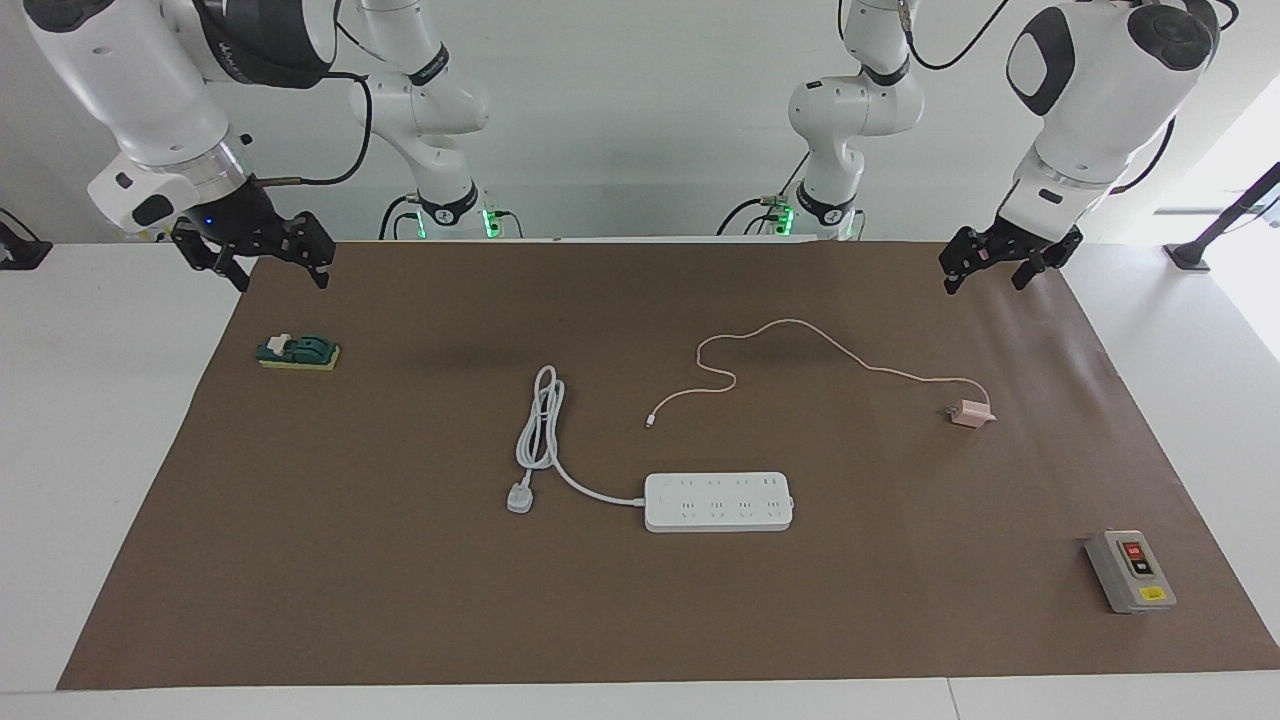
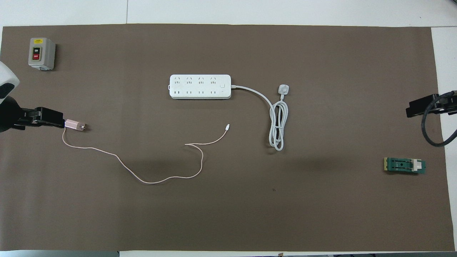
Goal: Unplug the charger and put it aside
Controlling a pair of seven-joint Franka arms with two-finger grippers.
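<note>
The charger, a small pale pink cube, lies on its side on the brown mat with its prongs bare. It is toward the left arm's end and nearer to the robots than the power strip. Its thin pink cable snakes loosely toward the table's middle. The strip's sockets hold no plug. My left gripper hangs open well above the mat's edge by the charger, touching nothing. The right gripper waits open and raised over the other end.
The strip's white cord and plug lie coiled beside it. A grey switch box stands at the left arm's end, farther from the robots. A small green block lies under the right gripper's end.
</note>
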